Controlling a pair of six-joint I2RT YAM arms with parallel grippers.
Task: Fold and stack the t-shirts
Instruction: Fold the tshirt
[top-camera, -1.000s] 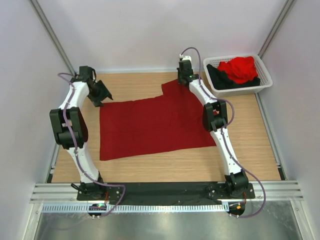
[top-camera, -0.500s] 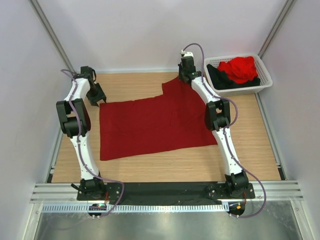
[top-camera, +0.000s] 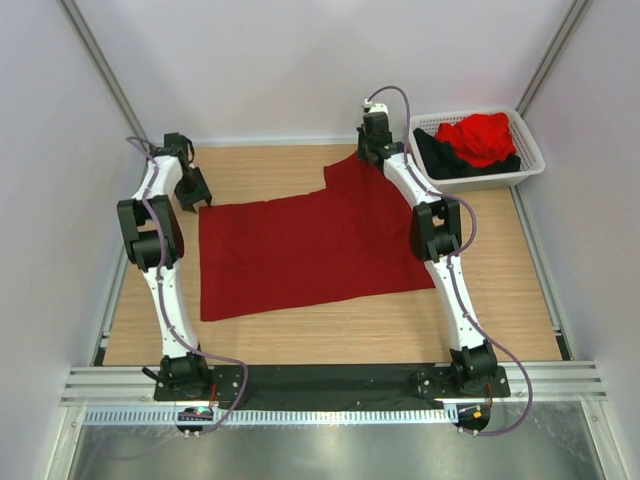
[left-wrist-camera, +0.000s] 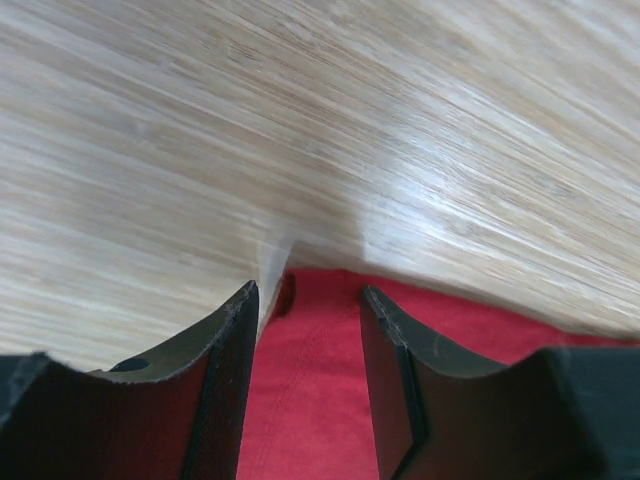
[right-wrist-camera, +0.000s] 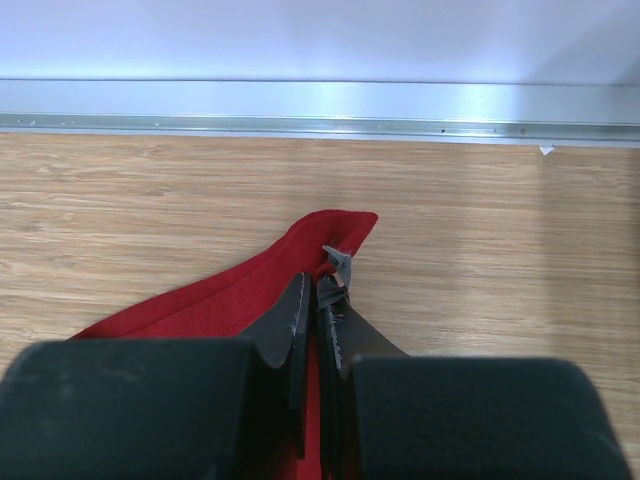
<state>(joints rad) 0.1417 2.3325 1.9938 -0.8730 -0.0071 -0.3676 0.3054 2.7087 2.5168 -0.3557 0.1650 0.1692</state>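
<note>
Right hand grips one corner of the crimson t-shirt, left hand open astride another; nothing folded, red t-shirt and black t-shirt in the basket.

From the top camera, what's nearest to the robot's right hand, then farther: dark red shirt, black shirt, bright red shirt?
1. The dark red shirt: the right hand pinches its far corner.
2. The black shirt: to the right, at the left side of the basket.
3. The bright red shirt: farther right, heaped in the basket.
</note>
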